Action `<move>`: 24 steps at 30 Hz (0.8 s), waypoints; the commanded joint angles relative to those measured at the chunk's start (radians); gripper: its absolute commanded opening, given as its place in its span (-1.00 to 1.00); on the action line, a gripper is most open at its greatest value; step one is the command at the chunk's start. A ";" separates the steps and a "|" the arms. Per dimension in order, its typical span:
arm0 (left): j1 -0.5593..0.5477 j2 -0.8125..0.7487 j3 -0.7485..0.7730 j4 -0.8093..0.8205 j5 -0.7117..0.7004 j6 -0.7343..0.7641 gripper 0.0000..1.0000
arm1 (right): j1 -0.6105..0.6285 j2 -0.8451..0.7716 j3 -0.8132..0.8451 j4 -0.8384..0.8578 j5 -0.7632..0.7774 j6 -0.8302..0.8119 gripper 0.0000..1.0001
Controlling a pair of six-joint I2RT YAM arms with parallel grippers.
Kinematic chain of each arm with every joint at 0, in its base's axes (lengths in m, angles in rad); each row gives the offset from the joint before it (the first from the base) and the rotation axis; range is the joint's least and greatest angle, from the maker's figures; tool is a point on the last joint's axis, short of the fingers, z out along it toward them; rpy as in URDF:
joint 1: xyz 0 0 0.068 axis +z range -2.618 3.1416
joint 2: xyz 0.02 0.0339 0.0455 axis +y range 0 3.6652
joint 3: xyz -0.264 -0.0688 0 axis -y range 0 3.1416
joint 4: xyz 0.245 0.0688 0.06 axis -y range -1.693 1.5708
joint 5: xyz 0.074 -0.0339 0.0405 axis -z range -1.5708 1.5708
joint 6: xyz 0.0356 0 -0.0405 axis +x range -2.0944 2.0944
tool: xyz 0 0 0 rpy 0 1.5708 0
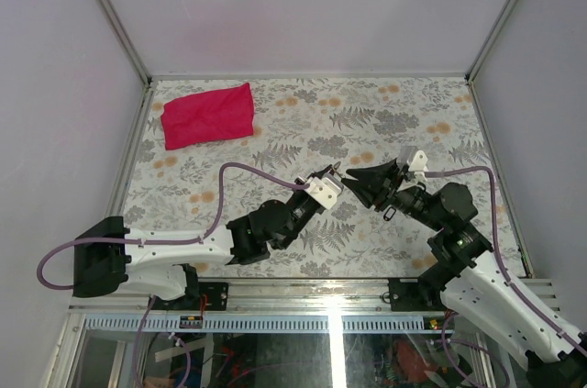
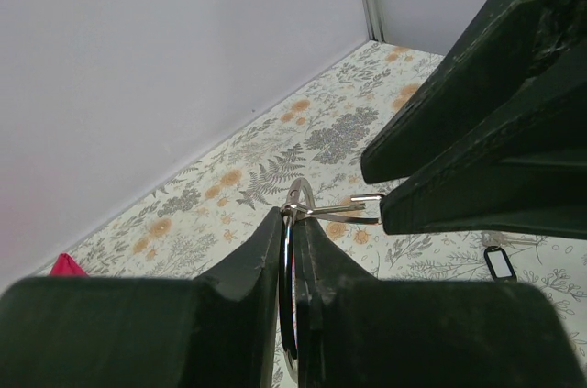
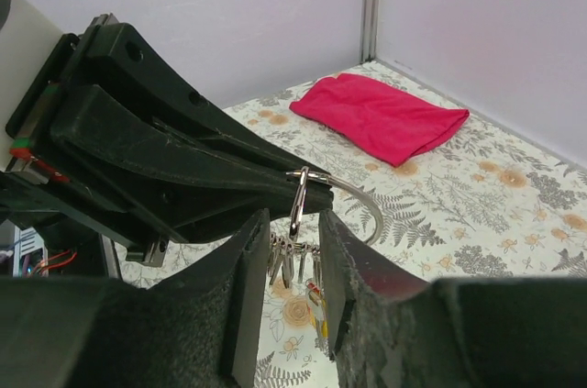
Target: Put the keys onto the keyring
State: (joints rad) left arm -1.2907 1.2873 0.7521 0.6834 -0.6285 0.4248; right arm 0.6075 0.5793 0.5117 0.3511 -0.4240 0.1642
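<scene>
We see the left gripper (image 2: 288,227) pinched tight on the keyring (image 2: 288,315). The thin silver ring stands edge-on between its two dark fingers and runs out past their tips. Held this way, the keyring is up in the air above the floral table (image 1: 417,127), not lying on it.

The right gripper (image 3: 293,223) faces the left one tip to tip, and the two meet almost nose to nose over the middle of the table. Its jaws stand a narrow way apart. A smaller silver loop (image 3: 298,197) hooked on the keyring sits just past that gap, right at its fingertips. From these angles we cannot tell whether the fingers actually touch that loop; nothing looks clamped between them.

The keys (image 3: 292,264) hang in a small bunch straight below the loop, seen through the gap of the right gripper and just under the left gripper's fingers. Their colours are hard to make out, though one shows a bit of yellow and red.

A red cloth (image 1: 208,115) lies on the table well beyond both grippers, off to the left gripper's far side near the back corner.
</scene>
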 commanded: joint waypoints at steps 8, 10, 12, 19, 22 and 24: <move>-0.005 -0.024 0.038 0.047 -0.008 0.006 -1.00 | -0.003 0.033 0.019 0.088 -0.033 -0.014 -0.43; -0.005 -0.026 0.039 0.047 -0.008 0.004 -1.00 | -0.003 0.038 0.022 0.085 -0.035 -0.013 -0.48; -0.006 -0.029 0.038 0.046 -0.007 0.003 -1.00 | -0.003 0.047 0.027 0.082 -0.038 -0.014 -0.56; -0.004 -0.051 0.030 0.030 0.009 -0.007 -0.99 | -0.003 0.074 0.101 0.002 -0.046 -0.015 -1.00; -0.005 -0.070 0.010 0.037 0.029 -0.003 -0.87 | -0.003 0.083 0.158 -0.072 -0.049 -0.017 -1.00; -0.005 -0.085 -0.007 0.055 0.050 0.016 -0.74 | -0.003 0.092 0.203 -0.149 -0.050 -0.017 -1.00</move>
State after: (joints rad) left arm -1.2907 1.2503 0.7517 0.6670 -0.6163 0.4244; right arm 0.6075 0.6632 0.5987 0.2867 -0.4587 0.1577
